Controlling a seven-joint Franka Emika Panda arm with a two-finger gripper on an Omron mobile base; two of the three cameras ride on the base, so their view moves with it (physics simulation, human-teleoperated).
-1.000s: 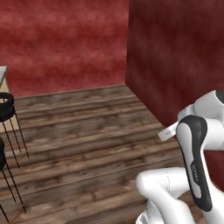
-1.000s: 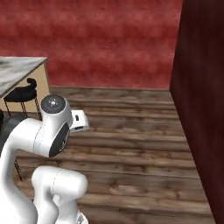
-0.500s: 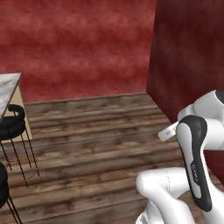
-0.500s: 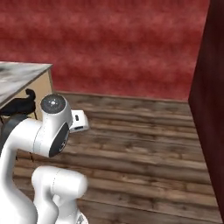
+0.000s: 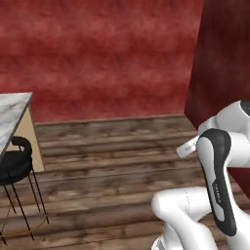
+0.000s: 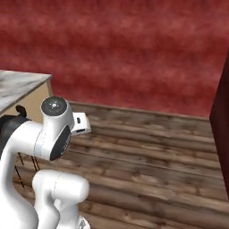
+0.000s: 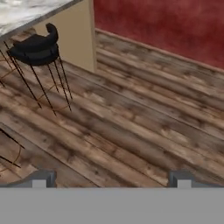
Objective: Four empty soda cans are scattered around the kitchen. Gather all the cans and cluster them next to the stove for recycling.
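Left base view now has the marble-topped counter and a black bar stool well inside the frame at the left, where 1 second ago only the stool's edge showed; the dark red side wall has slid toward the right. The whole picture has shifted, so the base is turning or driving, not the furniture. For the task this reads as travel between places: I see 0 soda cans and no stove from here, so their whereabouts cannot be told. In the hand view the gripper hangs over bare plank floor with its 2 tips spread wide and nothing between them. Open floor runs ahead to the red wall. The tight edges are the stool's thin legs and counter corner on the left and, in the base views, the side wall on the right.
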